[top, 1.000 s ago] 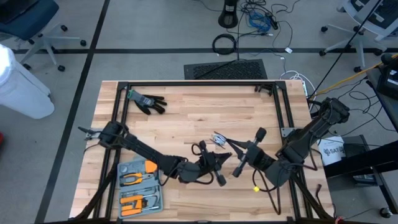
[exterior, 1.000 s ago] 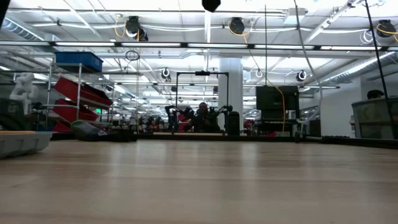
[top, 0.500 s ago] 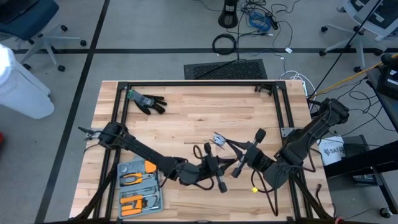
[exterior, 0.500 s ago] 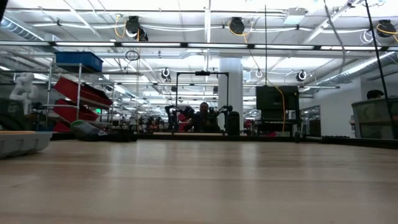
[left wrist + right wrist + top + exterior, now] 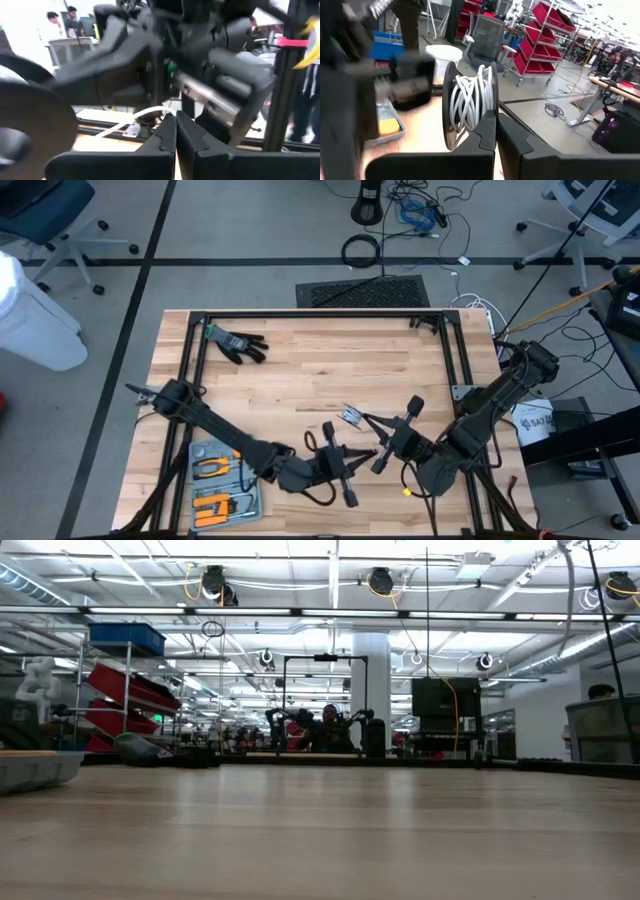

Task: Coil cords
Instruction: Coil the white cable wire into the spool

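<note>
Just beyond the right gripper's closed fingertips, the cords sit mostly wound on a black spool, so coiling looks well along, while the left gripper, pinched shut, holds the remaining white tail.

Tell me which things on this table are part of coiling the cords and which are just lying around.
For the job: white cord, the black spool it is wound on, left gripper, right gripper.
Lying about: black glove, tool tray.
</note>
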